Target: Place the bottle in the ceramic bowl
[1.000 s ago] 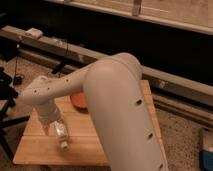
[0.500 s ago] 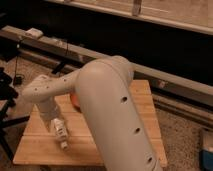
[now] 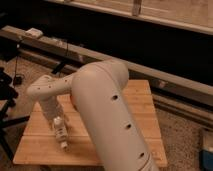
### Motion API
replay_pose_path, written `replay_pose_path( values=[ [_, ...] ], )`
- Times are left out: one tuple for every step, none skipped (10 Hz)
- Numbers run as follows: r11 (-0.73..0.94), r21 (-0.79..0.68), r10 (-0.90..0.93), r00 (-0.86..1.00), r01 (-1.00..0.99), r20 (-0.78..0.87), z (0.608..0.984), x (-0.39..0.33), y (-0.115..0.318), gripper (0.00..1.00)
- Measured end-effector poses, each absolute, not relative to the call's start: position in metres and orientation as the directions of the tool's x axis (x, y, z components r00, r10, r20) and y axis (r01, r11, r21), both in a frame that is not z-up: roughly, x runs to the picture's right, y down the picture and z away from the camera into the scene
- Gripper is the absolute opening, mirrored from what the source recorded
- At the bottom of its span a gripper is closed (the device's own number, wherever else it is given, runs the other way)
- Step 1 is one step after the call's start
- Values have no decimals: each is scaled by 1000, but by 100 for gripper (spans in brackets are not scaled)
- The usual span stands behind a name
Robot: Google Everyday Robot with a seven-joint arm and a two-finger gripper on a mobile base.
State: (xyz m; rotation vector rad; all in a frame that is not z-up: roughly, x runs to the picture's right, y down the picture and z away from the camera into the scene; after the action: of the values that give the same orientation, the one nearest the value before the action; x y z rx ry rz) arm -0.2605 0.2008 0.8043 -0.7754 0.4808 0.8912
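Markings on the bottle [image 3: 61,136] are too small to read in the camera view. The slim white bottle sits tilted just below the gripper [image 3: 55,121] and seems to touch it, with its narrower end pointing down and to the right over the near left part of the wooden table [image 3: 142,102]; whether the gripper is spread or pinching the bottle cannot be told. Only an orange sliver of the ceramic bowl [image 3: 72,98] shows at the edge of the robot's thick white arm [image 3: 107,115], up and right of the bottle.
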Motion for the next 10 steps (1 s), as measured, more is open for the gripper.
replay_pose_path(
  values=[
    [394,-395,501,554,-830,-665,808,-261,203,65],
    [405,-391,493,557,-827,-668,813,-261,207,64],
    [418,-387,485,562,-822,-670,815,-263,210,61],
    [435,-379,471,566,-816,-677,819,-266,217,52],
    [447,-369,462,564,-815,-685,821,-267,220,42],
    [447,-362,460,557,-818,-691,821,-267,219,30],
    [440,-360,462,551,-822,-695,818,-267,215,22],
    [430,-356,465,542,-829,-700,811,-267,206,11],
    [424,-356,474,539,-833,-696,799,-268,190,2],
    [421,-356,484,538,-834,-690,790,-267,176,0]
  ],
)
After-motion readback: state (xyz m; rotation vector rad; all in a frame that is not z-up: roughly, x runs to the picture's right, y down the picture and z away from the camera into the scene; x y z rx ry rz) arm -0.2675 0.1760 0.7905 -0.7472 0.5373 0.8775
